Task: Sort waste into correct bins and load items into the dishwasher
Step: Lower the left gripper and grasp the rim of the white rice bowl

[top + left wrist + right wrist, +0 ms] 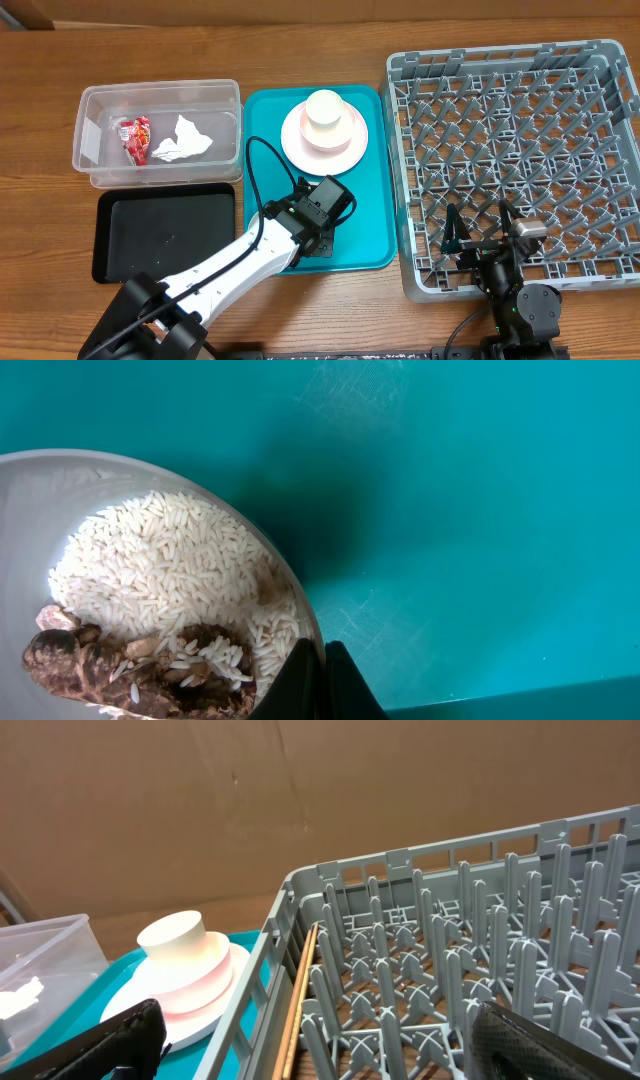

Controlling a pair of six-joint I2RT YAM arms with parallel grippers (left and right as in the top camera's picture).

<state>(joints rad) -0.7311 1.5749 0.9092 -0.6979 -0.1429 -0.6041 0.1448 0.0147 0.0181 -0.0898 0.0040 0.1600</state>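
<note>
One wrapper (134,138), one napkin (181,142) in tub (98,100); left fingers (296,688) seemingly pinch rice bowl (30,500); right fingers (100,1042) wide.

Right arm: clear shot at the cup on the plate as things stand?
Probably yes. The right hand is open and empty over the rack's near edge, and the cup tops the stack on the plate with nothing over it. The left arm, holding a bowl, sits lower on the tray, off that line.

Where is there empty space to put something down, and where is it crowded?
Bare: the black tray, the grey rack, and the strip of teal tray between left gripper and rack. Crowded: the teal tray's far end with the plate, and the tub holding wrapper and napkin.
</note>
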